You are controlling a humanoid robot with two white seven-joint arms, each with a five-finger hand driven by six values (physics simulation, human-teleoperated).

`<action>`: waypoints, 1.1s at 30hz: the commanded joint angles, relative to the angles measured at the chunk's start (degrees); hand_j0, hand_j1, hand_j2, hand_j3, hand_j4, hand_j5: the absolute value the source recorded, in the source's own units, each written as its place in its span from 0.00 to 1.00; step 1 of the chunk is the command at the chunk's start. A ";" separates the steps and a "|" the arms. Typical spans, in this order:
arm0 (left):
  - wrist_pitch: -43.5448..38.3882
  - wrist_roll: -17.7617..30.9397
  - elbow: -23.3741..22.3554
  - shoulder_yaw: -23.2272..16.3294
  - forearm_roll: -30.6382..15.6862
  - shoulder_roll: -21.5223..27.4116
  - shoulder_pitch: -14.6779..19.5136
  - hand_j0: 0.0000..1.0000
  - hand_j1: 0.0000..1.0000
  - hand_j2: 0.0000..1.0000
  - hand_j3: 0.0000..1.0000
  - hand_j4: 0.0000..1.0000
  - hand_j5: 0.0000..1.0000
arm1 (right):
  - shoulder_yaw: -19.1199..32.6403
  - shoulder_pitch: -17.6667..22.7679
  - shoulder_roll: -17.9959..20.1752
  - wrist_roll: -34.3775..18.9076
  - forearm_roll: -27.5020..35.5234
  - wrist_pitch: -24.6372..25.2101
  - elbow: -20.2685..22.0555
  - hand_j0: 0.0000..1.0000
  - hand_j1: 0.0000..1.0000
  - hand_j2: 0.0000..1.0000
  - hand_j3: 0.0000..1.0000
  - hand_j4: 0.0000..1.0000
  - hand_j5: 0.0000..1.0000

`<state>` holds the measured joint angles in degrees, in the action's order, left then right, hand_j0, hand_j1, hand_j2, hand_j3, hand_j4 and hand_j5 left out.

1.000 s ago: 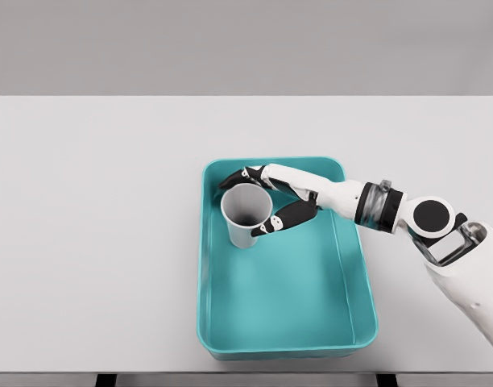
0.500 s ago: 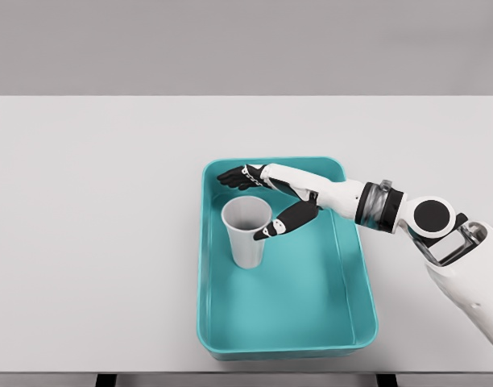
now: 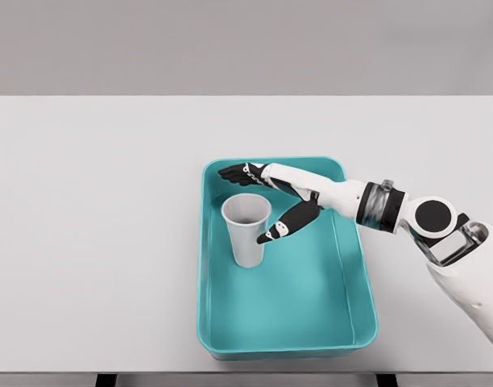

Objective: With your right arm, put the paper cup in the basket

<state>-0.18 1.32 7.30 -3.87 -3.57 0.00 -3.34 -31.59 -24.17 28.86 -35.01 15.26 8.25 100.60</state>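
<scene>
A white paper cup [image 3: 247,229] stands upright on the floor of the teal basket [image 3: 355,266], in its far left part. My right hand [image 3: 250,203] hovers just behind and to the right of the cup, open, fingers spread. The black fingers [image 3: 233,172] reach past the cup's far side and the thumb [image 3: 280,226] points at its right side, with a small gap to the cup. The right arm enters from the lower right. No left arm shows.
The basket sits on a wide white table [image 3: 93,226], right of centre and close to the front edge. A grey wall rises behind the table.
The hand let go of the cup: its fingers opened and drew slightly away. The cup dropped from a tilted, held pose to standing upright on the basket floor.
</scene>
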 commanded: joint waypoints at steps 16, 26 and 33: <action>0.00 -0.01 0.00 0.00 0.06 0.00 0.00 1.00 1.00 1.00 1.00 1.00 1.00 | 4.34 -0.44 1.82 0.01 1.52 -0.43 0.12 0.98 0.98 0.98 0.98 0.98 0.98; 0.00 -0.01 0.00 -0.08 -0.03 0.00 0.00 1.00 1.00 1.00 1.00 1.00 1.00 | 8.21 -4.31 15.17 0.01 11.64 -3.16 0.04 0.98 0.98 0.98 0.98 0.98 0.98; 0.00 -0.01 0.00 -0.08 0.06 0.00 0.00 1.00 1.00 1.00 1.00 1.00 1.00 | 8.48 -3.78 19.48 0.01 11.64 -4.74 0.04 0.99 0.99 0.99 0.99 0.99 0.99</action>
<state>-0.18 1.32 7.30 -3.95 -3.51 0.00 -3.34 -23.35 -27.86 47.11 -35.01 26.52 4.01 100.61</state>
